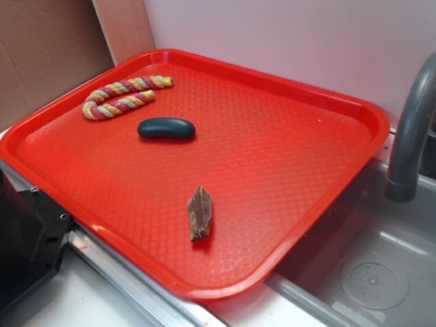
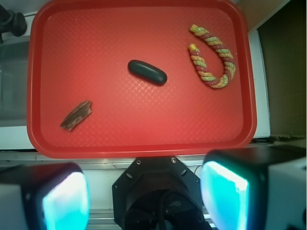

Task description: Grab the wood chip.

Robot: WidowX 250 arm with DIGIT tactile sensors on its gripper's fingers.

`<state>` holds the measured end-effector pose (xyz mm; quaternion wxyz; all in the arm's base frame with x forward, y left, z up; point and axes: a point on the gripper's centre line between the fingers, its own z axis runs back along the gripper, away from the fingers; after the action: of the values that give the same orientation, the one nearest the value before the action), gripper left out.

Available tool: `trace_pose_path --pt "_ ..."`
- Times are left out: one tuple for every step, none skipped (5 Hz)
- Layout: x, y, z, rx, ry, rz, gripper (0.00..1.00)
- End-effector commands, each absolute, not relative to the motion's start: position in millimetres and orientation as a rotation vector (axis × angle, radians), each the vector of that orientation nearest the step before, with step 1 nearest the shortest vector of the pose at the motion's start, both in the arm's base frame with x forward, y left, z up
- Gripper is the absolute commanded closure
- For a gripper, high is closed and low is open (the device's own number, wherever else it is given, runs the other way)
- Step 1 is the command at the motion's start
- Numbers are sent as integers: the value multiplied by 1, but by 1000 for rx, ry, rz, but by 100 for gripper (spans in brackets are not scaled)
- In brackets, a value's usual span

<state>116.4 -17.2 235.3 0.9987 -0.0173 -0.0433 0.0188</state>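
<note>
The wood chip is a small brown, streaky sliver lying flat near the front edge of the red tray. In the wrist view the wood chip lies at the tray's lower left. My gripper is high above and off the tray's near edge, well back from the chip. It is open, with its two teal-padded fingers wide apart and nothing between them. The gripper does not show in the exterior view.
A dark teal oval pebble lies mid-tray, and a bent red-yellow rope at the far corner. A grey faucet and sink sit right of the tray. The black robot base is at the front left.
</note>
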Motion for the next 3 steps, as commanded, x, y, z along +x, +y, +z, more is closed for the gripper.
trace_pose_path --pt "116 -17 235 -35 -87 38 0" --pt "123 -18 229 -93 -56 148 0" --pt "128 -24 223 -126 -38 278 0"
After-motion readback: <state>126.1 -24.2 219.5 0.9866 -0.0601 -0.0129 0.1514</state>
